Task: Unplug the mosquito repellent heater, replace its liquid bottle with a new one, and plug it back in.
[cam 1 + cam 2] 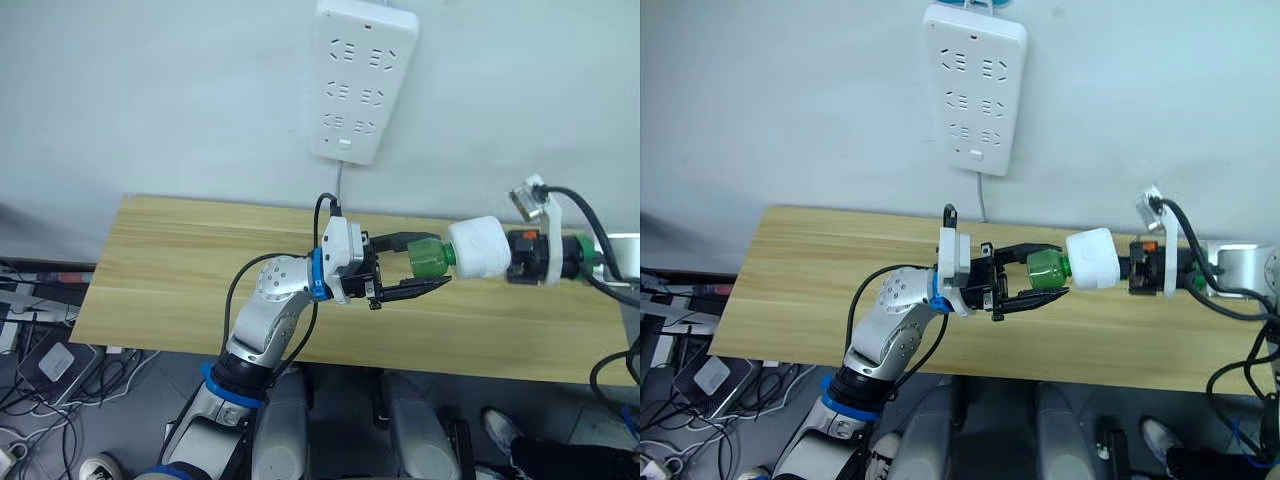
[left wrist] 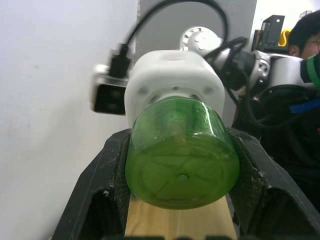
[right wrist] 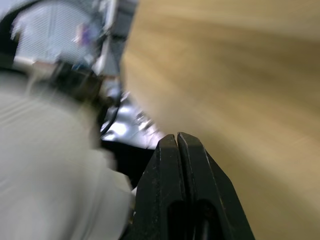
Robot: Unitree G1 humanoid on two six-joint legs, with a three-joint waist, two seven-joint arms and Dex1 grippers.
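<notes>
Above the wooden table (image 1: 180, 270), left gripper (image 1: 428, 267) clamps the green liquid bottle (image 1: 429, 256) screwed into the mosquito repellent heater (image 1: 479, 247), with the right gripper (image 1: 513, 255) shut and empty near its far end; power strip (image 1: 362, 78) on the wall behind.

Your head views are evenly and softly lit, with no hard shadows on the worktop (image 1: 180, 270) and a pale, slightly cool wall (image 1: 150, 100). The power strip (image 1: 362, 80) reads bright but not blown out. In your left wrist view the green bottle (image 2: 181, 167) is fairly sharp, the background soft. Your right wrist view is heavily smeared: only the dark claw (image 3: 177, 142) holds focus, everything else blurs.
</notes>
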